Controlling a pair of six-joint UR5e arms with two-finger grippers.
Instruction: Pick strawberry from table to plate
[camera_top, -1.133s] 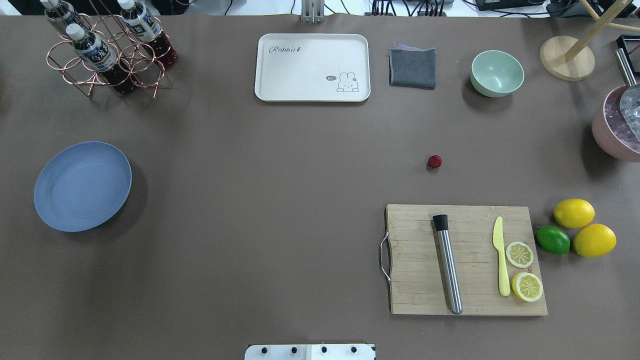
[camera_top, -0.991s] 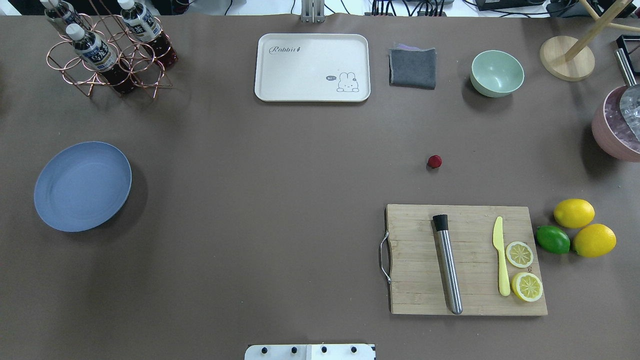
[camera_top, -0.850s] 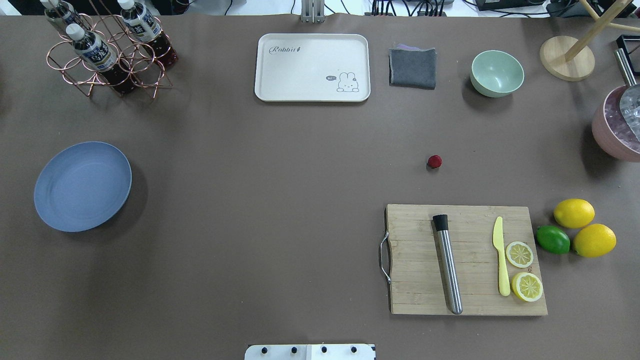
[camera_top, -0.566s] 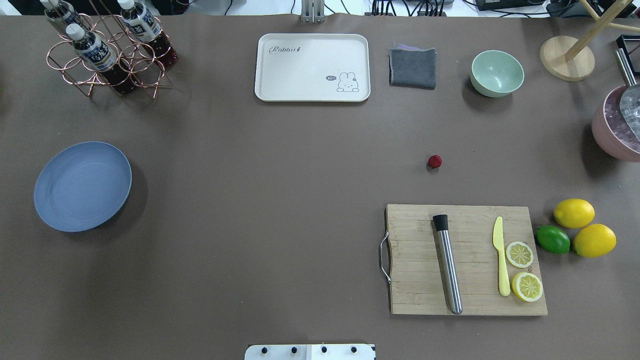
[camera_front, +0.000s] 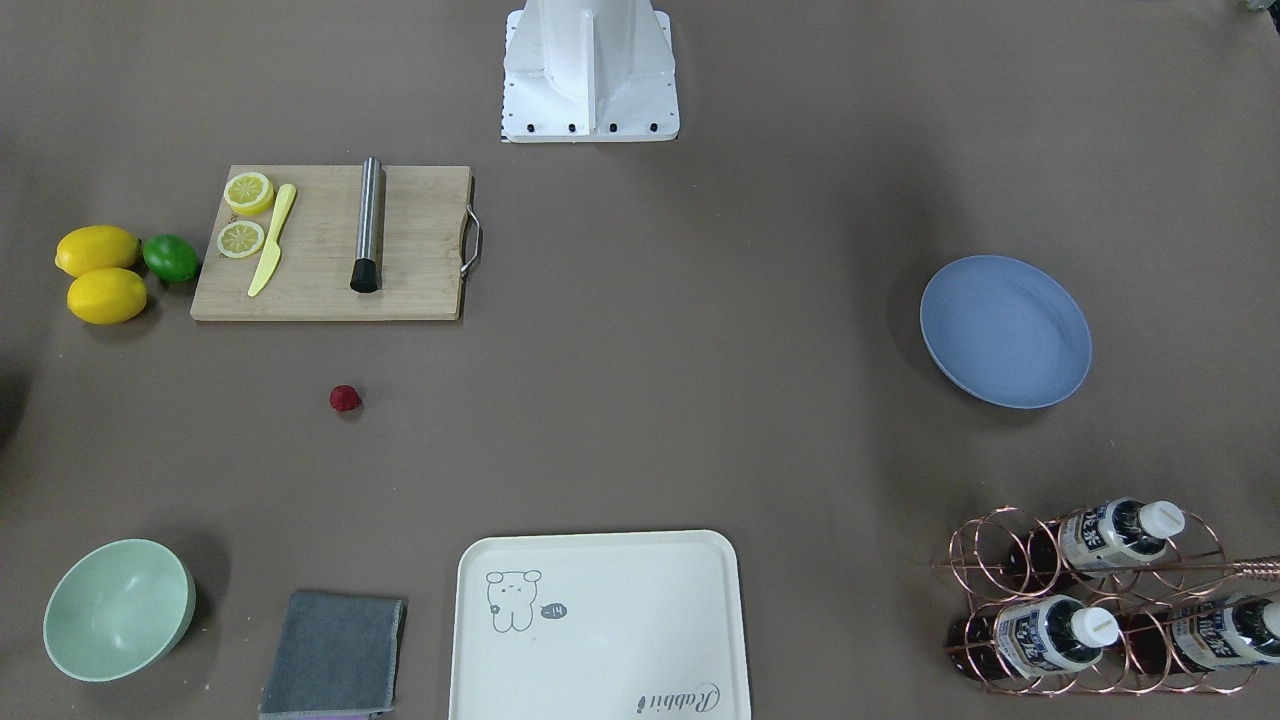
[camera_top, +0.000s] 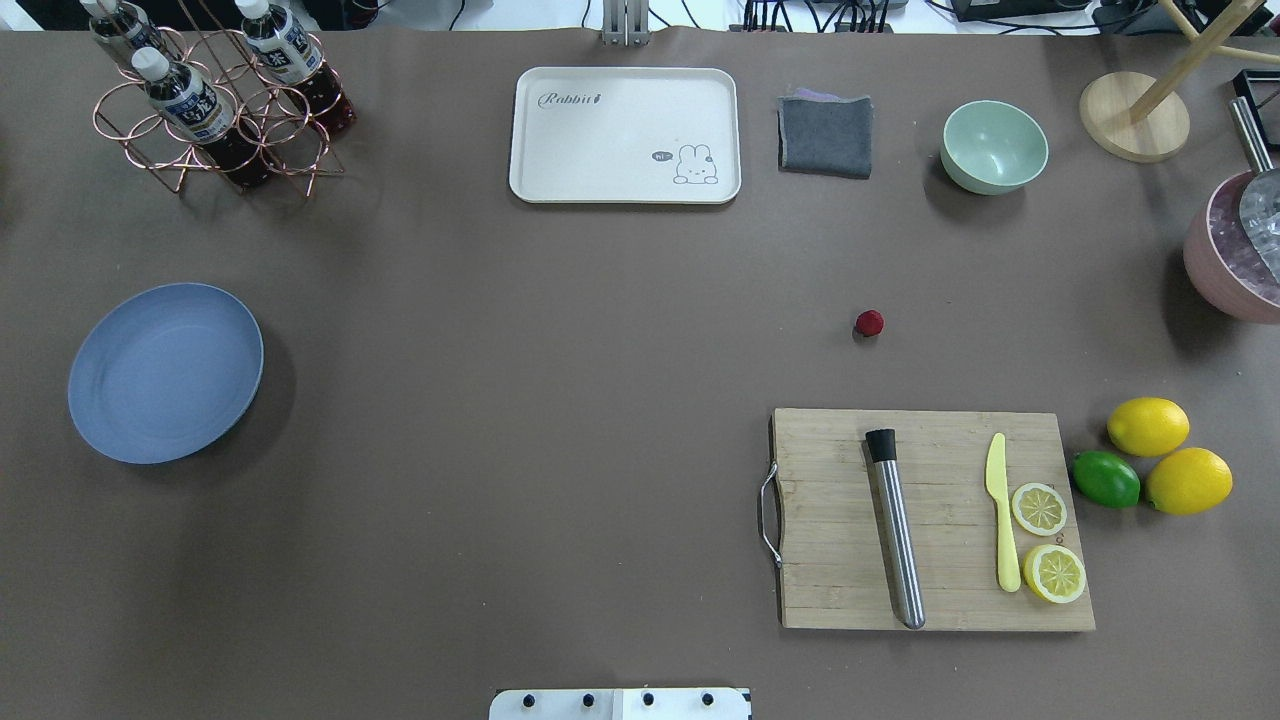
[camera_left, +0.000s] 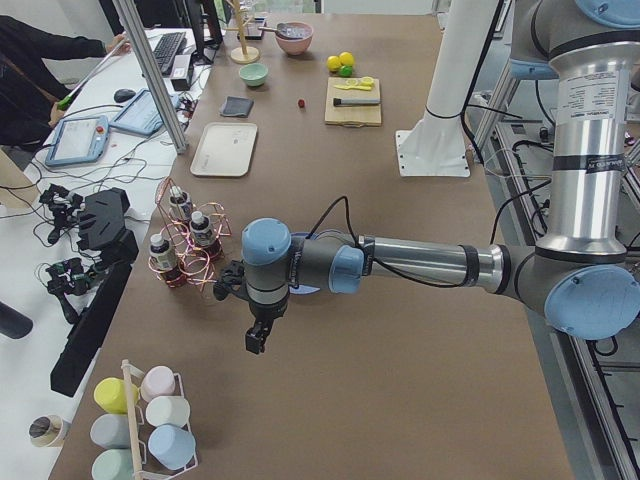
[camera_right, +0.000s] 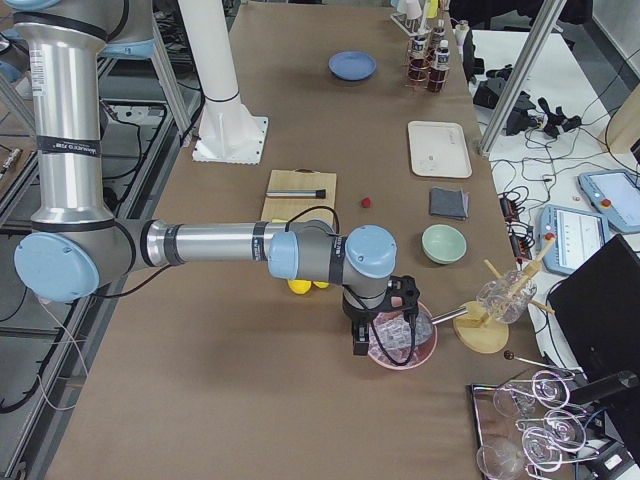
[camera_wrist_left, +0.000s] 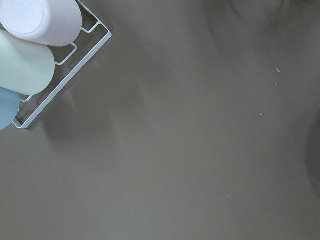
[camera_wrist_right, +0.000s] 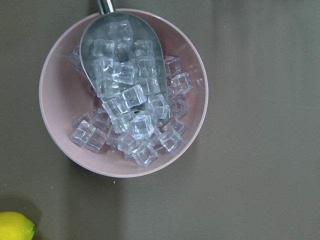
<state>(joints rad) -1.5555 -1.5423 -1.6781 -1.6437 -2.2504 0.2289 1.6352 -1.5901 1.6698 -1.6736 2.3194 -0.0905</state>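
Observation:
The small dark-red strawberry (camera_top: 869, 322) lies on the brown table (camera_top: 560, 400), just beyond the cutting board; it also shows in the front view (camera_front: 344, 398). The blue-grey plate (camera_top: 165, 372) rests far off on the left side, with nothing on it. Neither gripper appears in the overhead or front views. My left gripper (camera_left: 257, 340) hangs over bare table past the bottle rack, seen only from the side. My right gripper (camera_right: 360, 343) hovers over the pink ice bowl (camera_wrist_right: 122, 92). I cannot tell whether either is open or shut.
A wooden cutting board (camera_top: 830, 520) holds a steel muddler, a yellow knife and lemon slices. Two lemons (camera_top: 1147, 426) and a lime (camera_top: 1106, 479) lie to its right. The cream tray (camera_top: 624, 134), grey cloth (camera_top: 826, 135), mint bowl (camera_top: 993, 146) and bottle rack (camera_top: 215, 100) line the far edge.

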